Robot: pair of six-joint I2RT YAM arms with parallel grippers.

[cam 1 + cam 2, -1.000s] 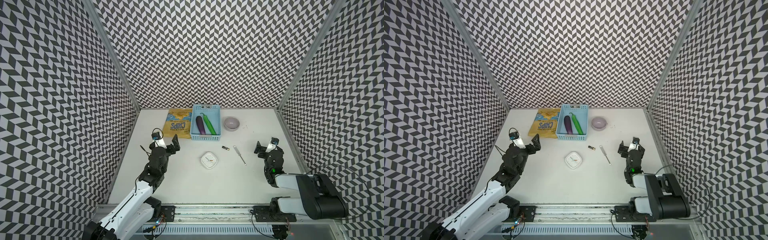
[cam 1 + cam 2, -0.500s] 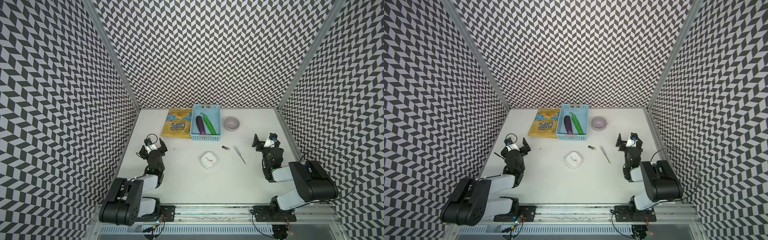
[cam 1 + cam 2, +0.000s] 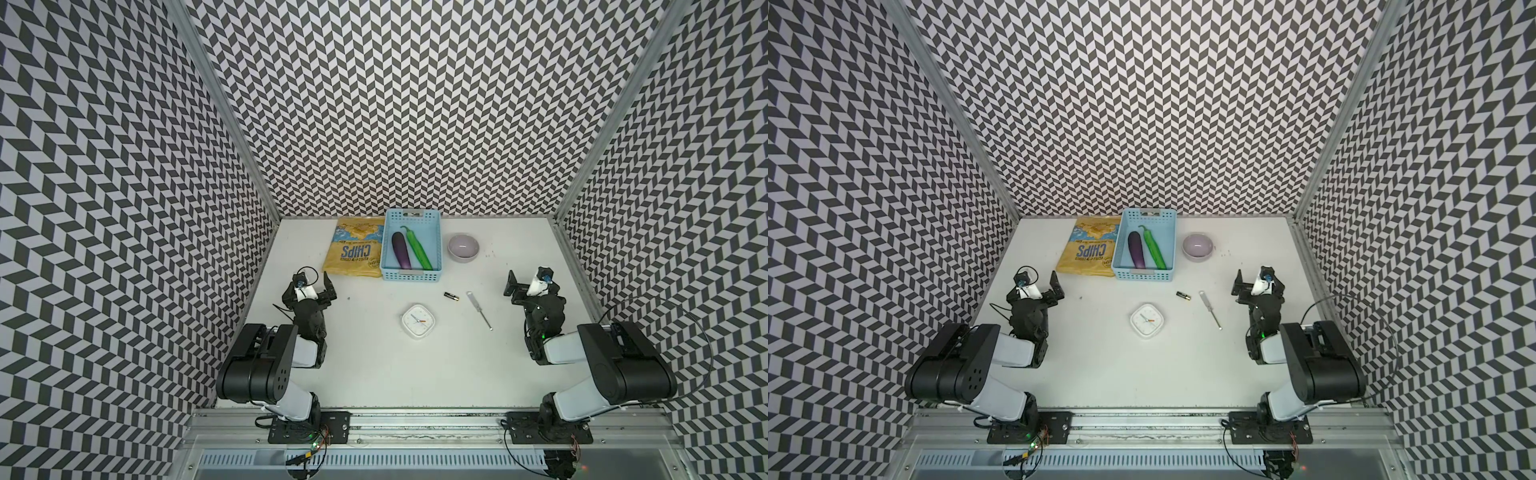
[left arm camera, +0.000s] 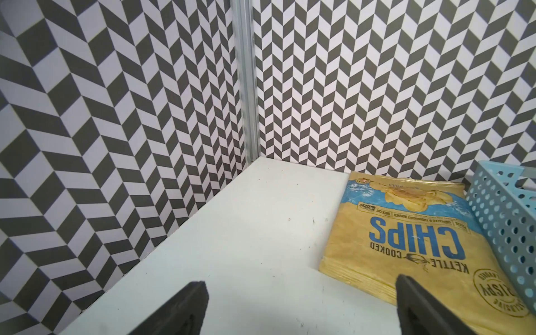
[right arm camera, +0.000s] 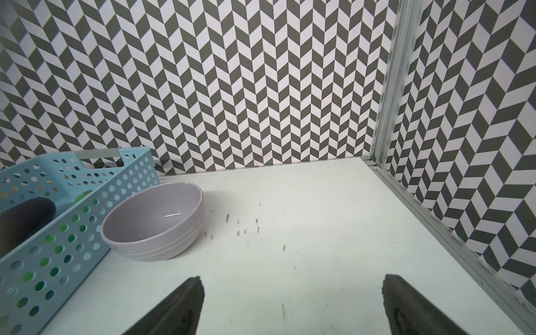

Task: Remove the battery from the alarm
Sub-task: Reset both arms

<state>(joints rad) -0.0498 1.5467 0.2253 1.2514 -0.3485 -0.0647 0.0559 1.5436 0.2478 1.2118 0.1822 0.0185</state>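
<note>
While the left gripper (image 4: 300, 282) and the right gripper (image 5: 292, 278) both stand spread wide with nothing between their fingers, the battery (image 3: 451, 296) lies on its side on the table (image 3: 415, 374), out of the alarm (image 3: 419, 326) and not touching it. In both top views the battery sits between the two grippers, nearer the right one and off to that gripper's left, about level with its fingertips. Its gold end points toward the right gripper. A screwdriver (image 3: 480, 311) lies between the battery and the right gripper, touching neither, with its clear handle on the far side and its tip pointing back toward the arm bases.

The alarm lies face up, dark hands and orange hand showing, about midway between the grippers and further back toward the bases than either set of fingertips. It lies near the battery, on the base side of it.

Ahead of the left gripper and slightly to its right lies a chips bag (image 4: 406, 237), flat on the table. In the left wrist view the right finger overlaps the bag's near edge, but they do not touch. Past the bag, further to that gripper's right, stands a blue basket (image 3: 411, 276) holding an eggplant (image 3: 401, 249) and a green vegetable (image 3: 419, 249) side by side.

Ahead of the right gripper and to its left stands a grey bowl (image 5: 156, 223), upright, just beside the basket
</note>
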